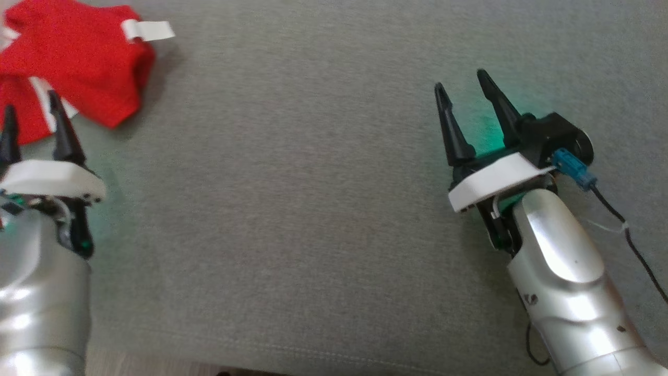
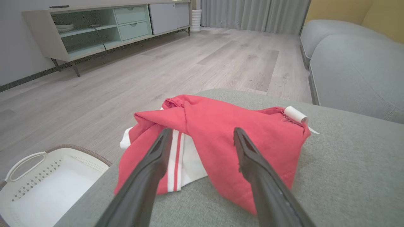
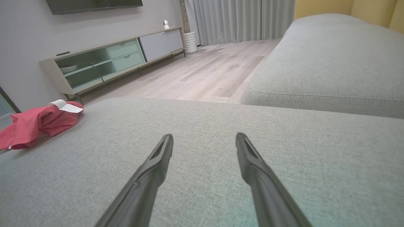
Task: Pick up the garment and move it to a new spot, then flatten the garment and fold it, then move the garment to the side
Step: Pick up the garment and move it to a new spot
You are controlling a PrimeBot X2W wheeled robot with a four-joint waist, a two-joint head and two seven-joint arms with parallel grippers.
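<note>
open jaws on the left gripper [image 2: 202, 130], nothing gripped, tips over the near edge of the garment [image 2: 217, 126]; open jaws too on the right gripper [image 1: 462, 81], above bare grey cushion [image 1: 313, 209], well apart from the cloth. white basket [image 2: 19, 164] on the floor beside the cushion, pale bottom on show. pale dishes [image 2: 64, 27] on a cabinet [image 2: 41, 31] shelf. red garment crumpled in a heap at the cushion's left edge, with white stripes and a white tag [image 2: 295, 114].

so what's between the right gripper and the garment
Nothing. The stretch from the right gripper to the garment is bare grey cushion. The head view shows this, and the right wrist view shows the same.
</note>
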